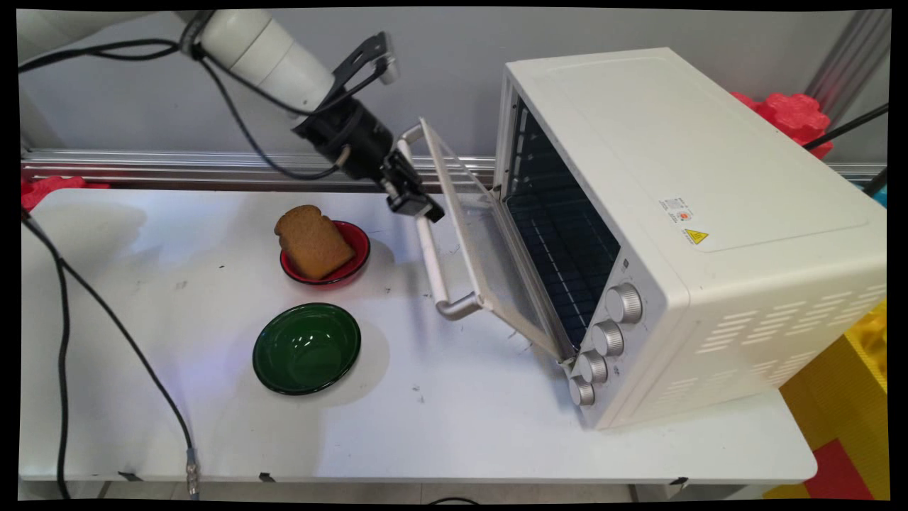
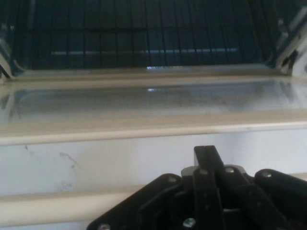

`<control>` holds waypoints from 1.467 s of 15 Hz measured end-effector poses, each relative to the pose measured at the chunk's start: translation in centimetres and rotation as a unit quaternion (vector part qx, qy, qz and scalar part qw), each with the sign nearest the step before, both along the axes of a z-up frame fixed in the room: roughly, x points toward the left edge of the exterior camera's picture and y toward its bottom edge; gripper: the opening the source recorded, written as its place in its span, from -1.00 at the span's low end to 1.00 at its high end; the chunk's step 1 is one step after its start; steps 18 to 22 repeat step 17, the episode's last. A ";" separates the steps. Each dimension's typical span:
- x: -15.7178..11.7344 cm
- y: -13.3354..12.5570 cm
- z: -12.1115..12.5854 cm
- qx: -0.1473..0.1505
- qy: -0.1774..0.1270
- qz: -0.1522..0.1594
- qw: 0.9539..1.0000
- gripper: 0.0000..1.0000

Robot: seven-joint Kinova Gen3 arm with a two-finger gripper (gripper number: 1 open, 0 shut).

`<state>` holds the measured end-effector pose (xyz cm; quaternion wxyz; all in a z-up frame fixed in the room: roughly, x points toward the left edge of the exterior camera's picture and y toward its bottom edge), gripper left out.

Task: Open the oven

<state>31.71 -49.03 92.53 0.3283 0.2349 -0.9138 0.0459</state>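
Black gripper (image 1: 413, 206) is closed, holding nothing, by the handle (image 1: 429, 248) of the oven (image 1: 681, 234) door (image 1: 482, 248), half open, beside the toast (image 1: 312, 241).

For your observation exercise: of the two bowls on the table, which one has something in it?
The red bowl, the one farther from the camera, holds a slice of brown bread. The green bowl, nearer the camera, has nothing in it.
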 end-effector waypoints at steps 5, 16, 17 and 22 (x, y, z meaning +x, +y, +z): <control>2.1 2.1 -2.5 -0.007 0.008 -0.014 1.000 -1.00; 5.9 5.5 -7.8 -0.024 0.016 -0.034 0.999 -1.00; 6.1 5.7 -8.1 -0.026 0.016 -0.034 0.999 -1.00; 6.1 5.7 -8.1 -0.026 0.016 -0.034 0.999 -1.00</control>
